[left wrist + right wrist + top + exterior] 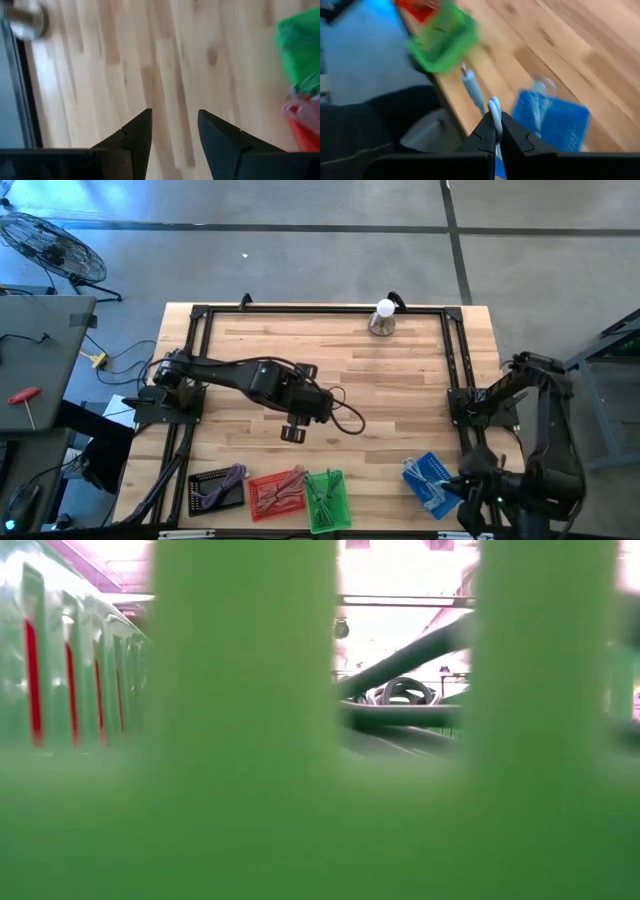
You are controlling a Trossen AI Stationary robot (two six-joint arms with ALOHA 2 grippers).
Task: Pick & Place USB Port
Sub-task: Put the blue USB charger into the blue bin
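Note:
In the right wrist view my right gripper (497, 124) is shut on a white USB cable (480, 95). It hovers by the table's near right edge, next to the blue basket (551, 120) (428, 480). In the high view that gripper (463, 486) shows beside the basket. My left gripper (293, 432) (175, 114) is open over the bare wood at the table's middle, with nothing between its fingers. At the near edge a black basket (216, 490), a red basket (277, 492) and a green basket (328, 500) stand in a row. My right gripper pinches a bend of the white cable (494, 109) between its two fingertips. The fingers slant downward. The cable's plug end (468, 79) sticks out beyond the fingers, over the table.
A silver stand with a white ball (383, 318) is at the far edge. A black frame (320, 308) runs round the work area. A dark cable loop (345, 416) lies by my left gripper. The green basket's wall (240, 690) blocks most of the low view.

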